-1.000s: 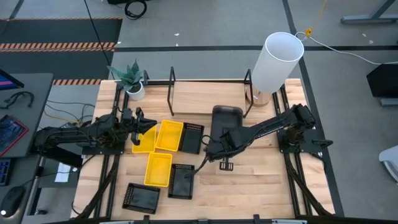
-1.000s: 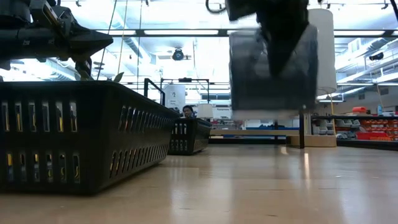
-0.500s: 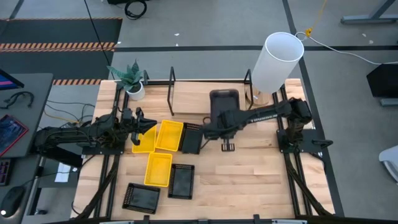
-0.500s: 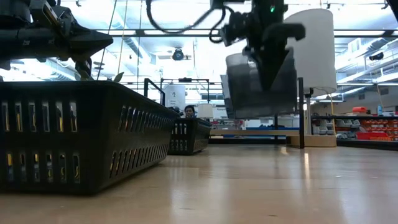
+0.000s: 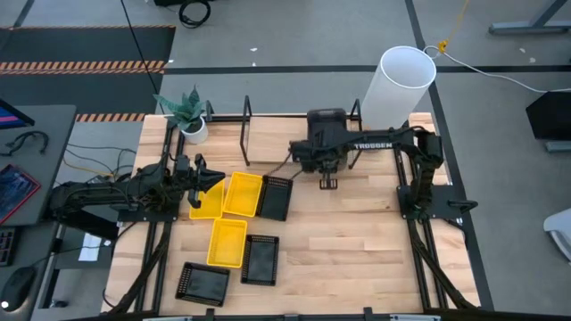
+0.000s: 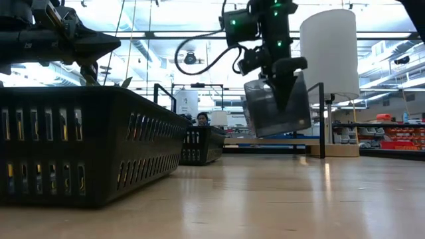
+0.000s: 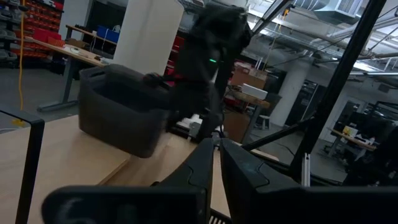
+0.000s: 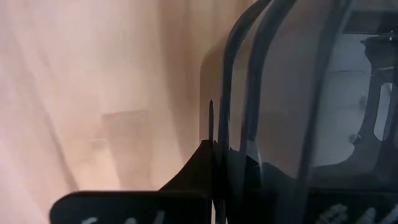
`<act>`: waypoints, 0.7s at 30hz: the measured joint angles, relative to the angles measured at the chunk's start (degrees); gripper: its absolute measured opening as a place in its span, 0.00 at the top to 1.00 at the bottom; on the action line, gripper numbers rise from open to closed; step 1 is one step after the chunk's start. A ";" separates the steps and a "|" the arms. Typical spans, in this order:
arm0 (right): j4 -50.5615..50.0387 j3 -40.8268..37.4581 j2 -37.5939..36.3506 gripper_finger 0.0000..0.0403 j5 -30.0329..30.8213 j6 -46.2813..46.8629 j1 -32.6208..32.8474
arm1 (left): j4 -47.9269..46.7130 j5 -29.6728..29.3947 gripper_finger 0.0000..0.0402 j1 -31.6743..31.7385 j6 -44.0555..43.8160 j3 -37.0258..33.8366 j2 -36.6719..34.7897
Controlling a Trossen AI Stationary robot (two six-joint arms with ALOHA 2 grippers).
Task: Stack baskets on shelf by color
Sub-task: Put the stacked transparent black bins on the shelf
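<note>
Right gripper (image 5: 319,153) at the back of the table, arm stretched across from the right side, fingers pinched tight on the rim of a dark grey basket (image 5: 326,127). In the low view that grey basket (image 6: 275,106) hangs clear of the tabletop, tilted, with the gripper (image 6: 281,74) clamped on its near wall from above. In the right wrist view the dark finger (image 8: 208,163) lies flat against the basket's smoky wall (image 8: 292,106), with blurred wood beyond. From above, the held basket sits over the shelf (image 5: 246,125), between its middle and right upright posts, just beside the tall white cylinder (image 5: 395,87); whether it touches the shelf base I cannot tell. Left gripper (image 5: 211,181) waits at the left side of the table, above the edge of a yellow basket (image 5: 207,201), fingers nearly together and holding nothing; in its own wrist view the two dark fingers (image 7: 205,163) meet at the tips, pointing across toward the grey basket (image 7: 124,109) and the right arm. Remaining baskets lie on the table in front of the shelf: a second yellow one (image 5: 243,194) touching the first, a third yellow one (image 5: 227,242) nearer the front, a black perforated one (image 5: 275,197) just beside the second yellow, and two more black ones (image 5: 260,259) (image 5: 202,283) toward the front edge. One black perforated basket (image 6: 80,143) fills the left of the low view. Small potted plant (image 5: 187,113) at the back left corner.
</note>
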 joint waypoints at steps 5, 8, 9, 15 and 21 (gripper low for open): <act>1.19 -0.10 -0.11 0.96 -0.73 -1.53 -5.05 | 0.02 0.00 0.92 -0.01 0.00 0.00 -0.01; 2.97 -1.00 -0.30 0.96 -0.70 -3.49 -6.90 | 0.01 0.00 0.92 -0.02 0.00 0.00 -0.02; 3.24 -1.33 -0.33 0.96 -0.69 -3.96 -7.43 | 0.02 0.00 0.92 -0.01 0.00 0.00 -0.02; 3.36 -3.45 -0.52 0.93 -1.53 -3.99 -8.38 | 0.01 0.00 0.90 -0.02 0.00 0.00 0.00; 2.25 -3.63 -0.35 0.87 0.20 -4.01 -8.16 | 0.01 0.01 0.92 -0.01 0.00 0.00 -0.01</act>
